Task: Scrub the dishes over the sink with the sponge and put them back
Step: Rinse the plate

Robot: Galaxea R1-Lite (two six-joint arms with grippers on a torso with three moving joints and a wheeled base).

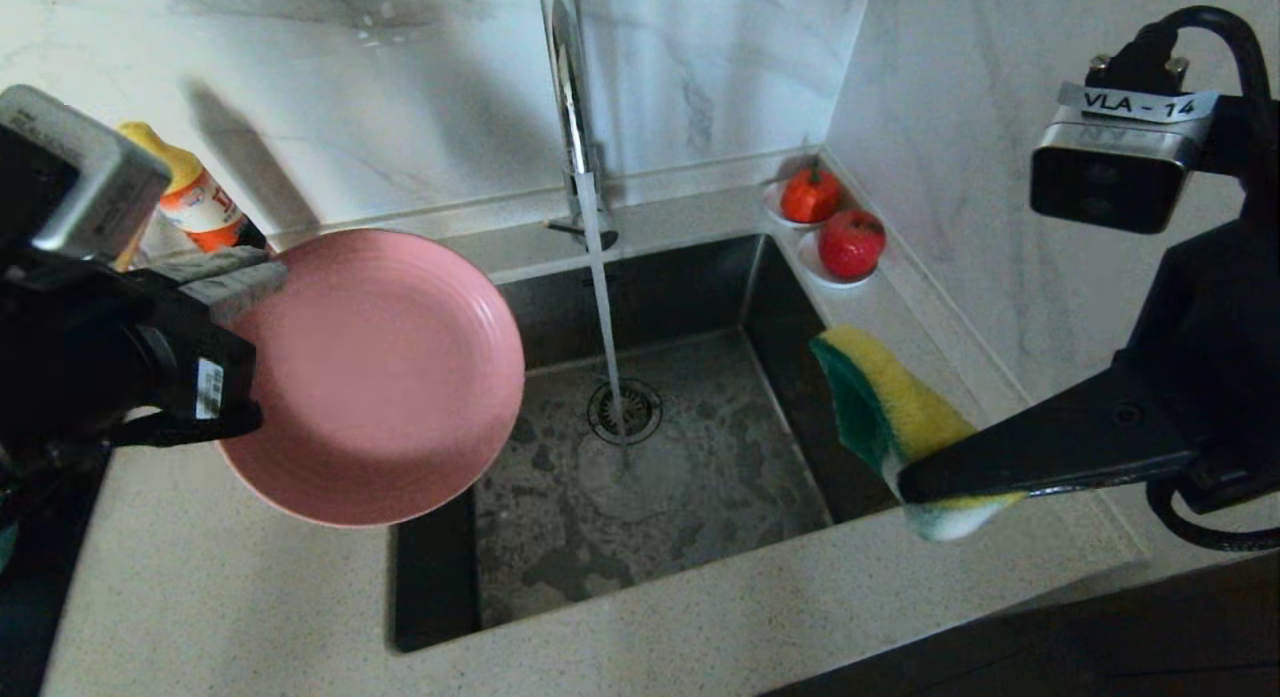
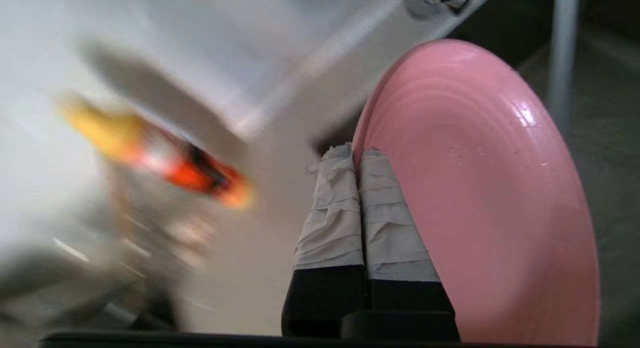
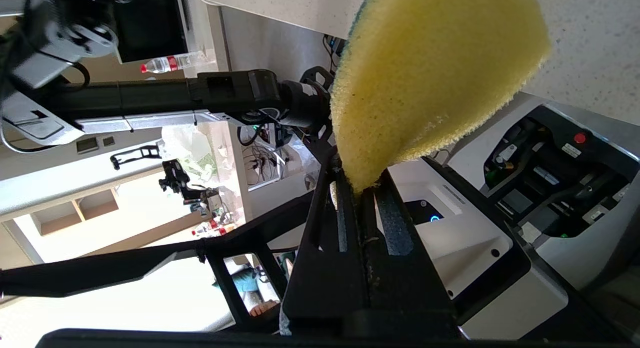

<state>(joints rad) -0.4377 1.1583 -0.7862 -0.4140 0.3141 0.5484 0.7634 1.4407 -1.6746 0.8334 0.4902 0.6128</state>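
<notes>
Head view, left pincer: my left pincer [image 1: 235, 277] sits at 9 o'clock of the sink, clamped tight on the near rim of the pink plate [image 1: 385, 377].
Plate position: it is held tilted over the sink's [image 1: 640, 537] left edge, its face turned up and toward the water stream [image 1: 605, 307].
Left fingers: two pale, cloth-wrapped fingertips [image 2: 332, 208] pressed together on the plate's [image 2: 480, 198] rim.
Right pincer: my right pincer [image 1: 915, 482] sits at 3 o'clock of the sink, closed on one end of the sponge [image 1: 890, 407].
Sponge position: it sticks up and bends away from my jaws, above the sink's right edge.
Textures: the plate is smooth and glossy with concentric rings; the sponge [image 3: 430, 73] is coarse yellow foam with a green scouring face.
Sink: dark steel, wet and blotchy, with a round drain strainer [image 1: 625, 412]; water runs from the chrome tap [image 1: 570, 97].
Bench: speckled pale stone bench [image 1: 230, 597], with marble-look walls behind.
At 1 o'clock: two red fruits [image 1: 830, 222] on small white saucers.
At 10 o'clock: an orange and yellow bottle [image 1: 195, 197].
</notes>
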